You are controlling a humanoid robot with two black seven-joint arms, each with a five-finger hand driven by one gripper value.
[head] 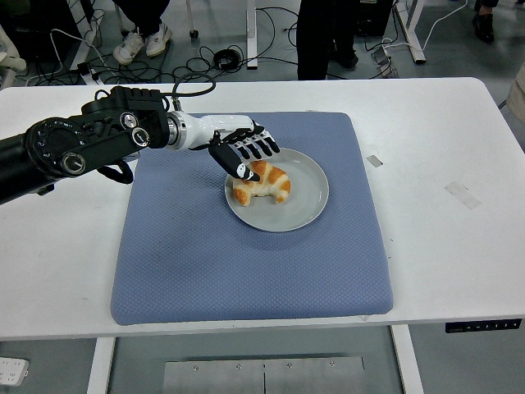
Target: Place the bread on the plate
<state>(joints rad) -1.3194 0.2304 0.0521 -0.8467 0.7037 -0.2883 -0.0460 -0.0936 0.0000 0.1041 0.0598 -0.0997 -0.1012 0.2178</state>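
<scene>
- You see a golden-brown bread (262,182) — paler, almost cream, between its browner bands.
- Your plate (305,205) is plain grey.
- The mat (246,263) under it is dusty blue with a fine dotted weave.
- The table (443,230) is white.
- Your left hand (244,153) is black at the fingers with white joints — its arm black.
</scene>
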